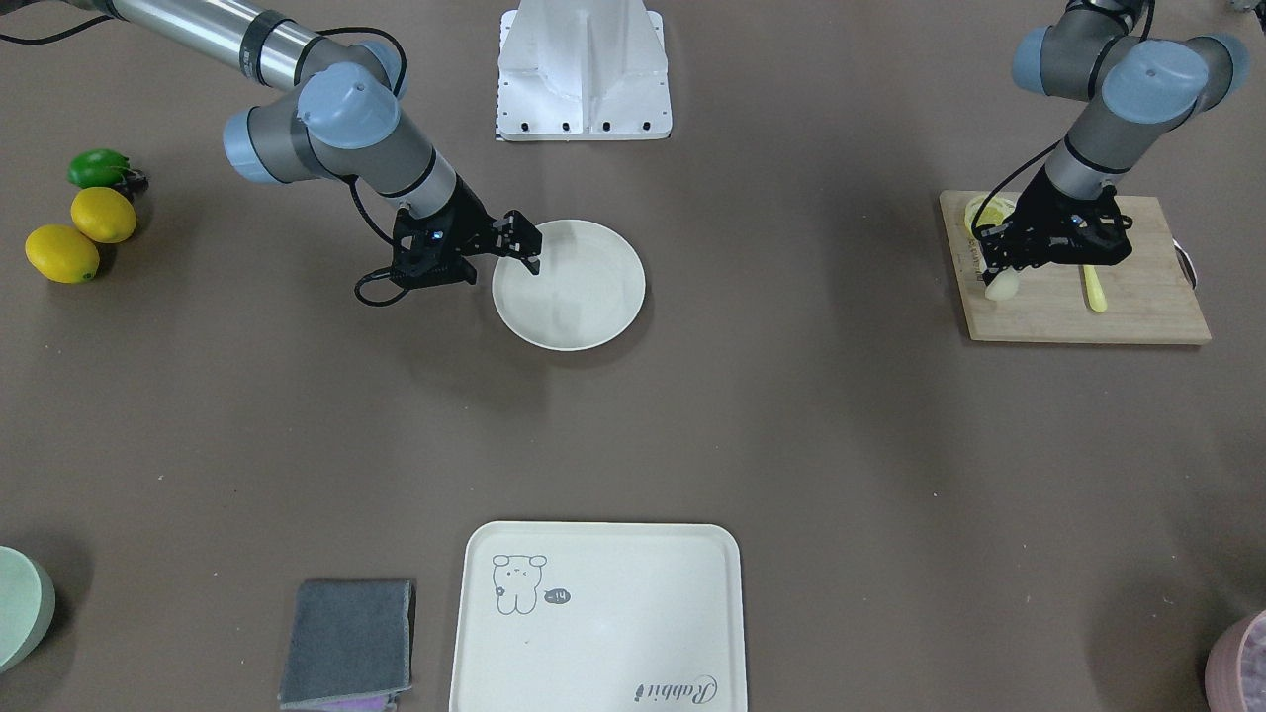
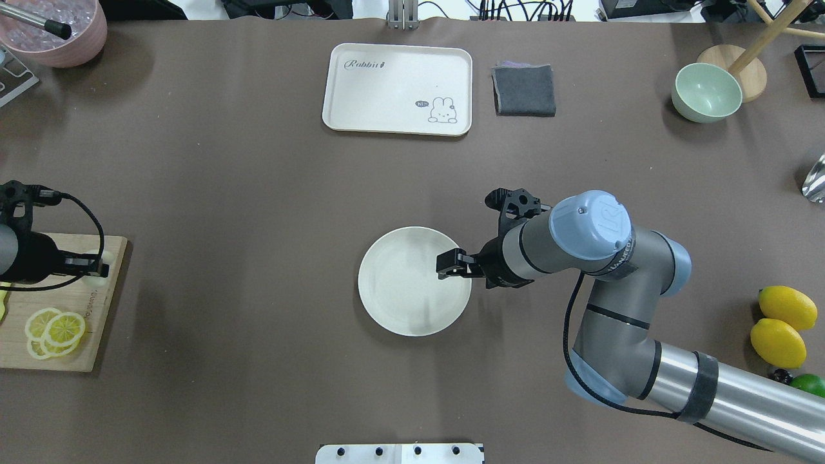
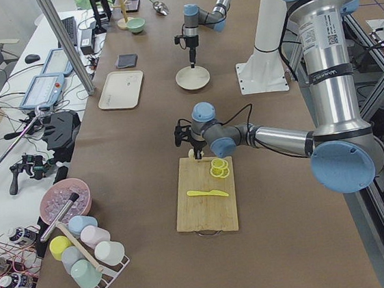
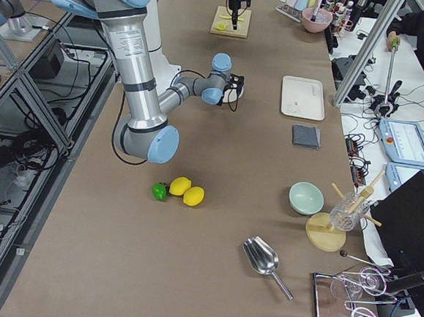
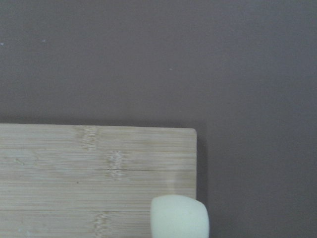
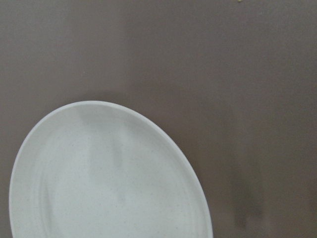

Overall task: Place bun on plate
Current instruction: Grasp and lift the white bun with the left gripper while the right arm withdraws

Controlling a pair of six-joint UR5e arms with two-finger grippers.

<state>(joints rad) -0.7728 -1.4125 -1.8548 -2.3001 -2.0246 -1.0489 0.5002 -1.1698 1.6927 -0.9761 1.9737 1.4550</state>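
Early stage: left gripper (image 1: 997, 275) appears pinched on bun (image 1: 1002, 288) at cutting board (image 1: 1137, 316) corner. Well apart, plate (image 1: 584, 307) lies bare beneath right gripper (image 1: 524, 247), which is wide open. Carry, release remain.

Open tabletop (image 2: 245, 270) between cutting board (image 2: 58, 303) and plate (image 2: 406, 283) — right hand (image 2: 453, 264) over the plate's rim

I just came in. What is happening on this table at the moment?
The left gripper is down at a corner of the wooden cutting board, with its fingers on either side of the bun. It is not clear whether they already squeeze it. The plate in the middle of the table is empty, so the bun is not yet placed. The right gripper hovers over the plate's rim and carries nothing.
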